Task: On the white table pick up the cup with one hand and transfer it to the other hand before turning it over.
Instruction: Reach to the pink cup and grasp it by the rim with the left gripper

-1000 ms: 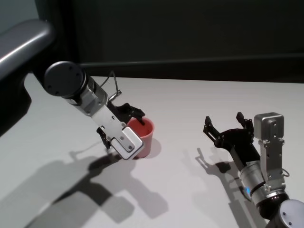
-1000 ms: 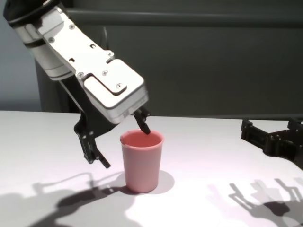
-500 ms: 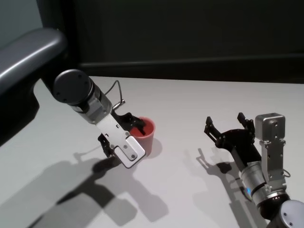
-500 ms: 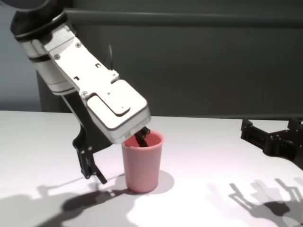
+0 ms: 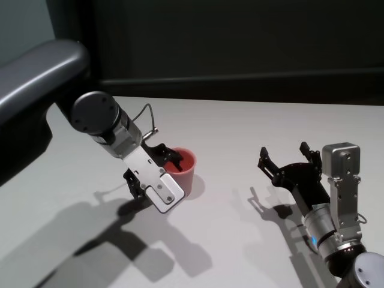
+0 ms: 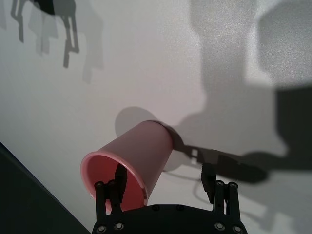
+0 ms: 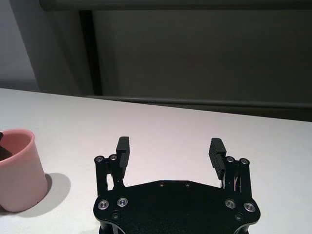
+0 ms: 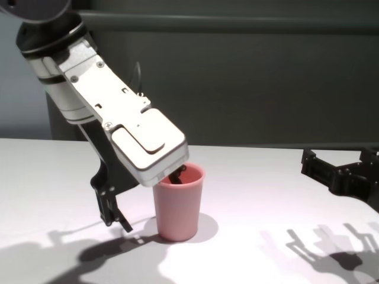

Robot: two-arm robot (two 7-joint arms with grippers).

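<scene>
You're seeing the cup [image 5: 182, 171] standing upright mid-table [image 5: 252, 126], the left gripper right at it. Left gripper [image 8: 148, 198] fingers apart, straddling its wall: one finger [image 6: 118, 178] dipping inside, other outside. Right gripper [image 5: 288, 161] sitting well apart toward the right edge, fingers spread wide.

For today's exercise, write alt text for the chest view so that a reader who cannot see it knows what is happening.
The left claw straddles the wall of an upright pink cup on the white table, open, with one finger inside the rim and the other outside. The right claw waits open at the far right, above the table.
</scene>
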